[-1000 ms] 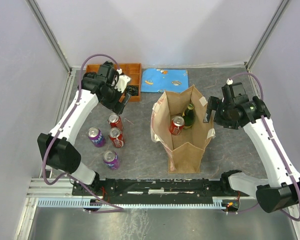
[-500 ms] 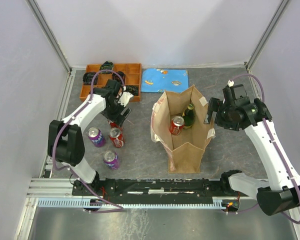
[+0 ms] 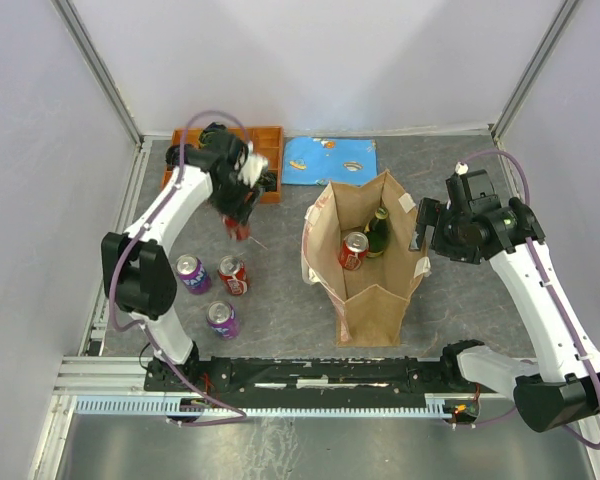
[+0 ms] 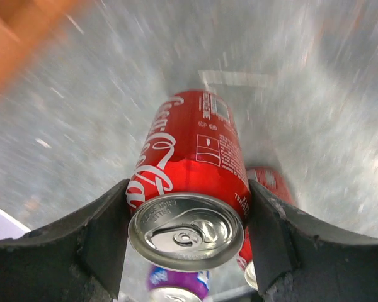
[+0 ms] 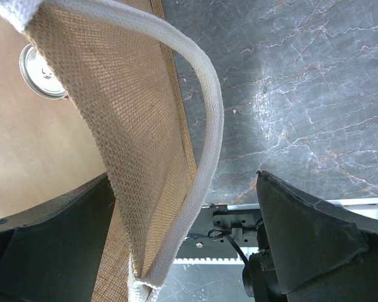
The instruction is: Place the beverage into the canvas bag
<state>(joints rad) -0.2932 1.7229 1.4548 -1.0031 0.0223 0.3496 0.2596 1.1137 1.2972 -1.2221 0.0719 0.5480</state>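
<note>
The left gripper is closed part-way around a red cola can, one finger pressed to each side, and holds it clear of the grey table in the upper left of the overhead view (the wrist view is blurred around the can). The canvas bag stands open-mouthed right of centre. The right gripper gapes wide at the bag's right rim, with the strap handle between its jaws, not pinched.
</note>
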